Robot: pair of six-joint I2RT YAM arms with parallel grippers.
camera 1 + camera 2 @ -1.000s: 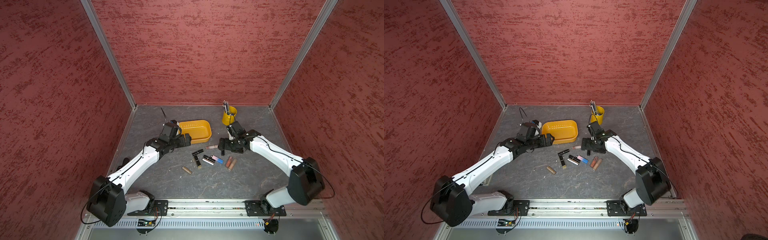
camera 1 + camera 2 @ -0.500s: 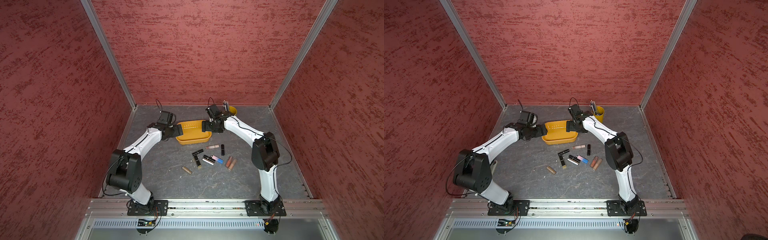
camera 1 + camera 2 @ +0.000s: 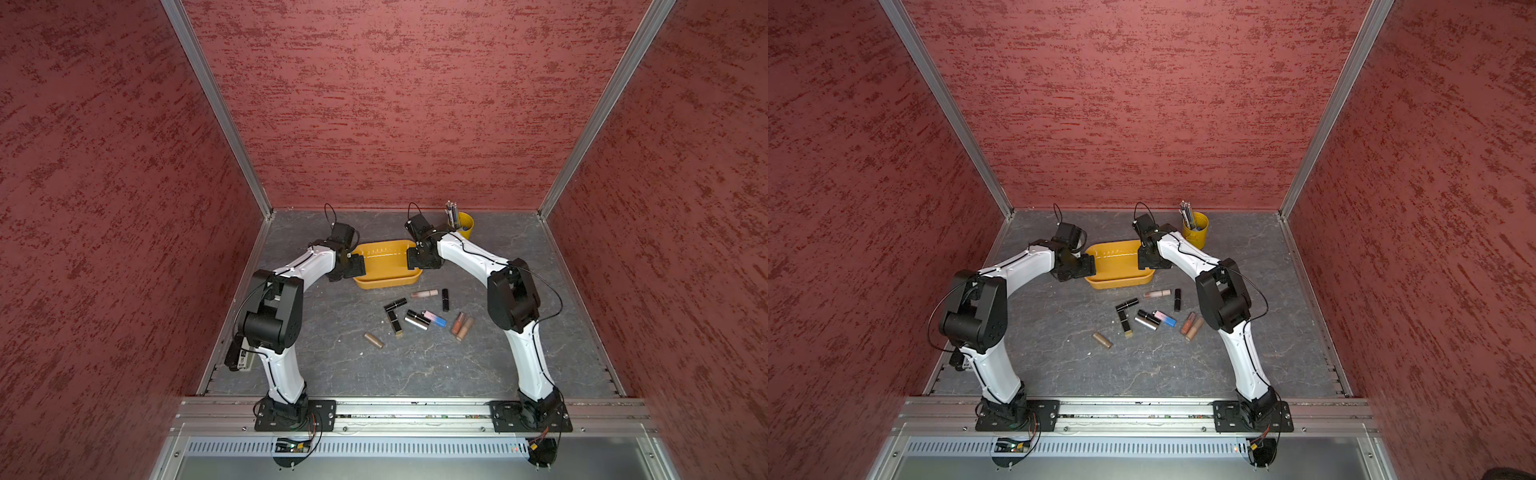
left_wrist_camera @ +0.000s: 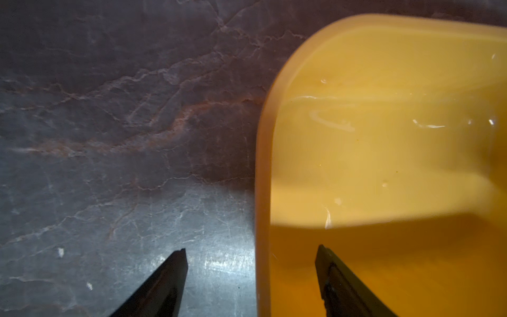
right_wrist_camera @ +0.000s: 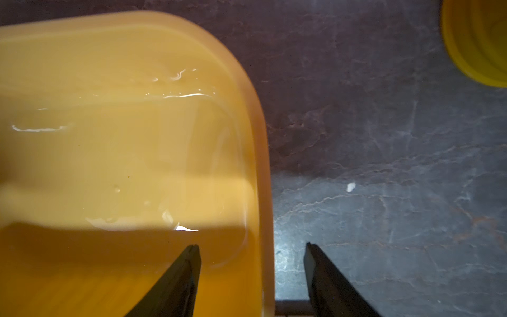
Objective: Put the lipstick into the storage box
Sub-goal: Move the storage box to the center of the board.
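Careful, my left gripper point(image 4: 251, 249) and right gripper point(image 5: 251, 245) straddle the storage box point(image 3: 386, 284) rim, jaws spread; uneven pinches could tip it.

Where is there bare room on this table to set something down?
Free: the wide strip between the scattered lipsticks and the front rail; the back strip behind the storage box. Crowded: just in front of the box, and at its ends, where the left gripper and right gripper straddle the rim.

A yellow cup point(image 3: 465, 227) holding pens point(image 3: 452, 211) stands near the right tool point(image 3: 415, 261) — farther back, off its outer side, not touching — on the grey veined counter point(image 3: 332, 357); red textured walls point(image 3: 395, 104) enclose it.
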